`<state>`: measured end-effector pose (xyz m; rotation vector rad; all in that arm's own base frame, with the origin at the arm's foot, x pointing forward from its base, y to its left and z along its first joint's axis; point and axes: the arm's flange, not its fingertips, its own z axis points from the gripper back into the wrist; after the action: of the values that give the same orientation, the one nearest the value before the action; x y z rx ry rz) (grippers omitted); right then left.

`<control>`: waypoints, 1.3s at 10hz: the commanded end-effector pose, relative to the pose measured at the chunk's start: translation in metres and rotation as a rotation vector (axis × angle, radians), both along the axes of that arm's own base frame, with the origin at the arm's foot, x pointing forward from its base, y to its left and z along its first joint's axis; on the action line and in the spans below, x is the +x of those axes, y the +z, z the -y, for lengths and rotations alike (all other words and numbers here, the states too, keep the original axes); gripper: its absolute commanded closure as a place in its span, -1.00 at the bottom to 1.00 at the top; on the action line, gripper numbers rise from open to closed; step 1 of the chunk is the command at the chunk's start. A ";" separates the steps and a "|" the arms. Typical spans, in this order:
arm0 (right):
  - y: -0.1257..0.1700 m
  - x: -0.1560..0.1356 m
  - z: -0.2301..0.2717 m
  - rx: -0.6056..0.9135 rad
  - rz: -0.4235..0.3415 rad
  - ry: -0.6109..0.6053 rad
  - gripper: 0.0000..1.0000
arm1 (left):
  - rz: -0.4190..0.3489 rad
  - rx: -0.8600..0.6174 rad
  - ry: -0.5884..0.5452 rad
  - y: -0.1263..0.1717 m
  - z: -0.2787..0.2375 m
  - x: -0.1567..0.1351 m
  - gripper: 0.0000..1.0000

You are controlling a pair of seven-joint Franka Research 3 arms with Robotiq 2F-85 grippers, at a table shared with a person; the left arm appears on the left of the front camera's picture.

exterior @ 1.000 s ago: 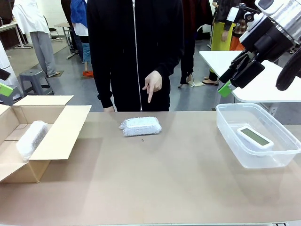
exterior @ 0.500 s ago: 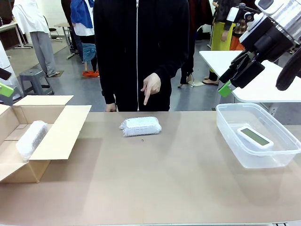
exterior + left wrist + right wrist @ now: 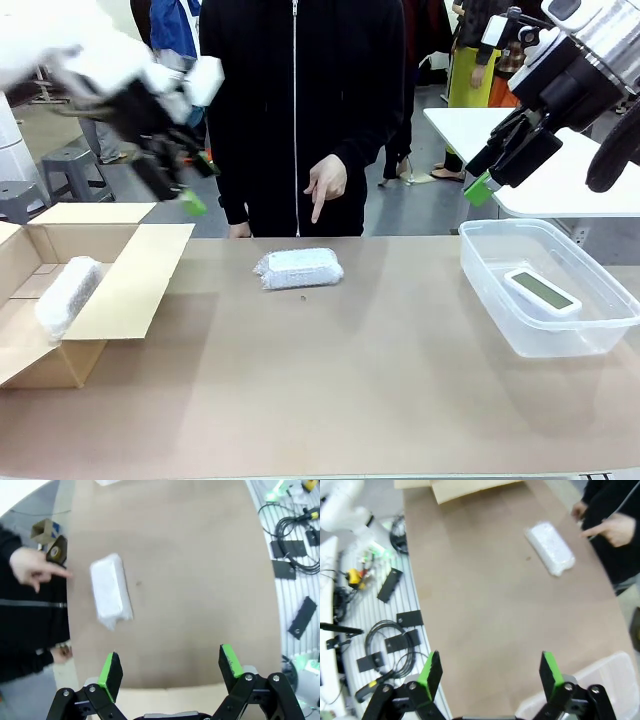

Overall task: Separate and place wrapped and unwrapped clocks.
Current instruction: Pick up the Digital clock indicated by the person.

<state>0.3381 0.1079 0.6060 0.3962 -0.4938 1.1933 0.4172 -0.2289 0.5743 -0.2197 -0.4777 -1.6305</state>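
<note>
A bubble-wrapped clock (image 3: 299,268) lies on the table near the far edge, under the person's pointing hand (image 3: 325,184); it also appears in the left wrist view (image 3: 110,591) and the right wrist view (image 3: 550,548). A second wrapped bundle (image 3: 67,295) rests in the cardboard box (image 3: 120,290) at left. The bare white clock (image 3: 541,291) lies in the clear plastic bin (image 3: 500,300) at right. My left gripper (image 3: 178,180), blurred by motion, hangs open above the box's far flap (image 3: 170,666). My right gripper (image 3: 500,165) is open high above the bin (image 3: 490,667).
The person in black stands at the far edge behind the wrapped clock. A white table (image 3: 540,140) stands behind at right. Cables and black parts (image 3: 380,630) lie on the slatted surface beside the table. The brown tabletop (image 3: 350,380) stretches between box and bin.
My left arm has swung into view from the left, up above the box's far side. The right arm has stayed put. The person's pointing hand holds over the wrapped clock.
</note>
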 end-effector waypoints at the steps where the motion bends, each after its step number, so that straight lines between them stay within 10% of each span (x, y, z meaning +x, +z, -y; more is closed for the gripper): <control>1: -0.001 0.001 0.001 0.017 -0.001 0.011 -1.00 | 0.059 0.065 -0.011 -0.008 0.031 0.028 -1.00; 9: -0.001 0.001 0.001 0.017 -0.001 0.011 -1.00 | 0.074 0.065 -0.038 -0.044 0.069 0.039 -1.00; 13: -0.001 0.001 0.001 0.017 -0.001 0.011 -1.00 | -0.021 0.220 0.177 -0.072 0.141 0.118 -1.00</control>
<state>0.3381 0.1077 0.6061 0.3967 -0.4943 1.1931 0.5064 -0.3471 0.4987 -0.0454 -0.3709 -1.5245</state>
